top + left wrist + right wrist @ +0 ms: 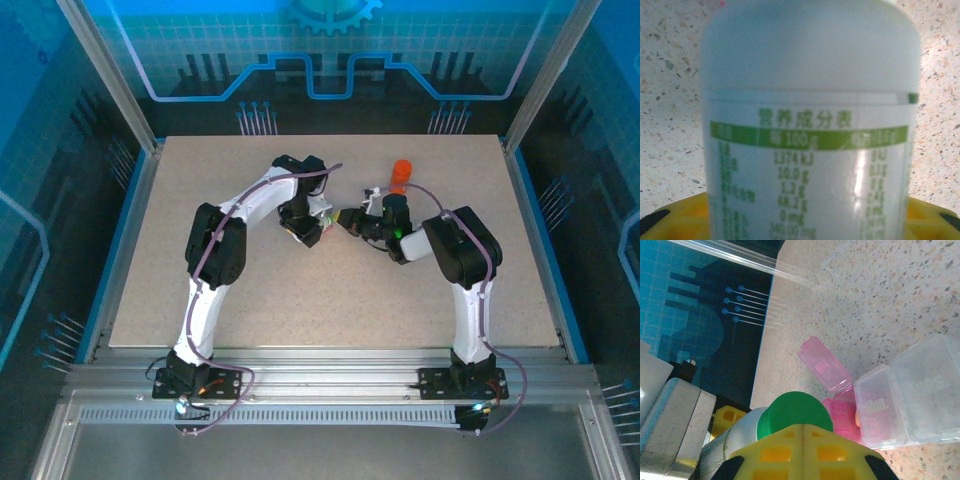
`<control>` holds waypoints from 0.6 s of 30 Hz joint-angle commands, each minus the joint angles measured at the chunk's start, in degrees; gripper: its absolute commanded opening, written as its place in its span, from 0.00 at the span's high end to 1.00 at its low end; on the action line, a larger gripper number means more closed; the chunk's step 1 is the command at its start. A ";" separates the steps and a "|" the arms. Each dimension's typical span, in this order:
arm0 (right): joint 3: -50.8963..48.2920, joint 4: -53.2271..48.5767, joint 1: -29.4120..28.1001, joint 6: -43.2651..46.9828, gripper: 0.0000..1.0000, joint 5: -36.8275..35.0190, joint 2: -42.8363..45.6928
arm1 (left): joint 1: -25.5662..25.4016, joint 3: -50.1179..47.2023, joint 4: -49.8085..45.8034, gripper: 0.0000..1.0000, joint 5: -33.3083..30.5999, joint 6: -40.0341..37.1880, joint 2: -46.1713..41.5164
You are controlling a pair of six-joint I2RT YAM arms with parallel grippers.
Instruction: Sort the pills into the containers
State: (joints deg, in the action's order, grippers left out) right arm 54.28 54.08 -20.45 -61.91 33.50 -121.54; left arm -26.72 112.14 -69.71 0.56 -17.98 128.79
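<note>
A white bottle (810, 100) with a green-printed label lies on its side, and my left gripper (308, 228) is shut on it, its yellow fingers (685, 215) flanking the body. The bottle's green cap (792, 410) points at my right gripper (804, 432). That gripper is shut, its yellow fingers meeting along a seam just in front of the cap, with nothing seen between them. An orange bottle (400, 176) stands behind the right gripper. A small pink-tinted container (824, 365) sits open beyond the cap. I cannot make out any pills for certain.
Clear lidded compartments (912, 390) lie against the pink one, to the right of the cap. The speckled tabletop (330, 290) stretches toward the arm bases. The table's left edge (762, 355) drops off far from the cap.
</note>
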 commanded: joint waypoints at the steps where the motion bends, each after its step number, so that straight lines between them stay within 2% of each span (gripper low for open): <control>1: 0.77 1.50 -1.16 0.31 0.95 0.88 2.56 | 0.44 1.95 -0.82 1.00 1.63 0.48 -0.09; 9: 0.75 -0.77 -1.93 1.64 0.95 -0.06 5.07 | 0.44 2.12 -0.69 1.00 1.96 0.57 0.27; 18: 2.10 -2.51 -3.10 1.62 0.95 -0.72 1.82 | 0.44 2.21 -1.02 1.00 2.43 0.55 0.04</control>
State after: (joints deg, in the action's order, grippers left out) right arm 54.78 51.99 -22.20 -61.45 33.06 -118.17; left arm -26.39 112.49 -70.22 0.95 -17.96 128.84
